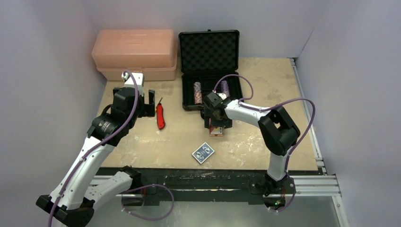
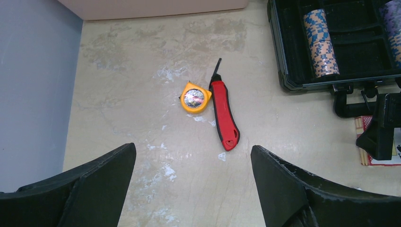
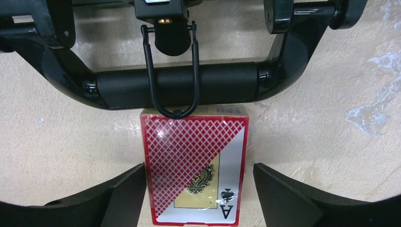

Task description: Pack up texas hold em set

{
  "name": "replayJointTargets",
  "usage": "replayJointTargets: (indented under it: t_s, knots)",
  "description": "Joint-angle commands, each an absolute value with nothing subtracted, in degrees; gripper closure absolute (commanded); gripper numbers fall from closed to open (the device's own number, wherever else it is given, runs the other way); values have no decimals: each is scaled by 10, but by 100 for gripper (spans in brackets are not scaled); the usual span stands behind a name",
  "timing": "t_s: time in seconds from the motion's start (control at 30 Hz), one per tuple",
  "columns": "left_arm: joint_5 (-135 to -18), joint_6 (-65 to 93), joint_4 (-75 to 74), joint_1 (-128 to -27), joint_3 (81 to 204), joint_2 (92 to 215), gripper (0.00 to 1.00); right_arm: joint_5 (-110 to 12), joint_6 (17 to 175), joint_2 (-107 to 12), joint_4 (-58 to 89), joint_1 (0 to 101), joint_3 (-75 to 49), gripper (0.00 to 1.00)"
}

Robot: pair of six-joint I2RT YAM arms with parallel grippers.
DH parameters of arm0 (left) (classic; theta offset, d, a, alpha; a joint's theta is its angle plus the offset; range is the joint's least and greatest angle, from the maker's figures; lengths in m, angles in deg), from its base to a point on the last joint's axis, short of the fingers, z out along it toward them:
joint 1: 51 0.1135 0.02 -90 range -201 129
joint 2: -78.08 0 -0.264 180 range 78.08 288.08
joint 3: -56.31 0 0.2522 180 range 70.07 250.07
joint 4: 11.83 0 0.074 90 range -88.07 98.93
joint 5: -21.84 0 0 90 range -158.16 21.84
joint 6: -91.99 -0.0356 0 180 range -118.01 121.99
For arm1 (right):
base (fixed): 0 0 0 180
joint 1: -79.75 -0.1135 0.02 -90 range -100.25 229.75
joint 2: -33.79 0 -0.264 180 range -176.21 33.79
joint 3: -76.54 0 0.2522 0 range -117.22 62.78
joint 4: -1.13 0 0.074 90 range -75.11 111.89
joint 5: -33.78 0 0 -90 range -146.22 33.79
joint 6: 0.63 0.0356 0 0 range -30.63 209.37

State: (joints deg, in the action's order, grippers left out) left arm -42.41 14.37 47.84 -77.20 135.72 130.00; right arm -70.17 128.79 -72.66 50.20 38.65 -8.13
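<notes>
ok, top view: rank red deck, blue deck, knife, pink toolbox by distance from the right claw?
1. Red deck, directly under the right claw.
2. Blue deck, toward the near edge.
3. Knife, off to the left.
4. Pink toolbox, back-left corner.

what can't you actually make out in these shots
Red diamond-patterned card deck: top view, mostly under the right end effector; right wrist view, bottom edge cuts it off.
Yellow round tape measure: missing from the top view, apparently behind the left arm.
Purple-white striped chip stack: left wrist view, cut by the right edge.
Blue card deck: top view, print too small.
</notes>
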Motion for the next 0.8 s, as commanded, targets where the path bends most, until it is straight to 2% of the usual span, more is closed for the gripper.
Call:
replayJointTargets:
  t_s: [0.0,0.23,0.47,0.77]
  knots:
    - [-427,134,461,-768,1352,1299,9,-706,1282,-728,496,387,-106,16]
    - [-428,133,461,-768,1352,1300,9,-733,1282,-733,503,387,-95,35]
    - [-429,134,461,-768,1352,1300,9,-724,1274,-717,509,387,-92,60]
    - [-429,133,461,-768,1352,1299,9,-684,1273,-636,535,387,-126,63]
